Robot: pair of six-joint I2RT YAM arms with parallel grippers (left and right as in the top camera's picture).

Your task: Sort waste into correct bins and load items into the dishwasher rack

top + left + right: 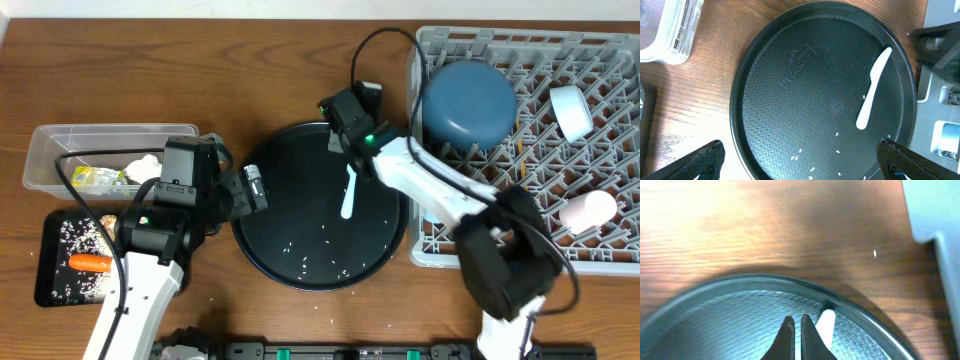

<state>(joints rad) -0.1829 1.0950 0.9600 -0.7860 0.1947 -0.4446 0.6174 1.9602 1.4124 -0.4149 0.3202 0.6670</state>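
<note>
A white knife (349, 190) lies on the large round black tray (300, 260), also in the left wrist view (872, 90). My right gripper (338, 140) hovers at the tray's far rim, shut and empty (796, 330), the knife's end (826, 325) just right of its fingers. My left gripper (252, 188) is open and empty over the tray's left side (800, 162). The clear tub (60, 150) holds the yellow-green wrapper (95, 180) and white tissue (145, 165). The black rectangular tray (50, 285) holds the carrot (90, 263) and rice grains.
The grey rack (600, 60) at the right holds a dark blue plate (468, 100), a white bowl (570, 110) and a pink cup (588, 210). Loose rice grains (320, 262) lie on the round tray. The rack's corner (935, 215) is right of my right gripper.
</note>
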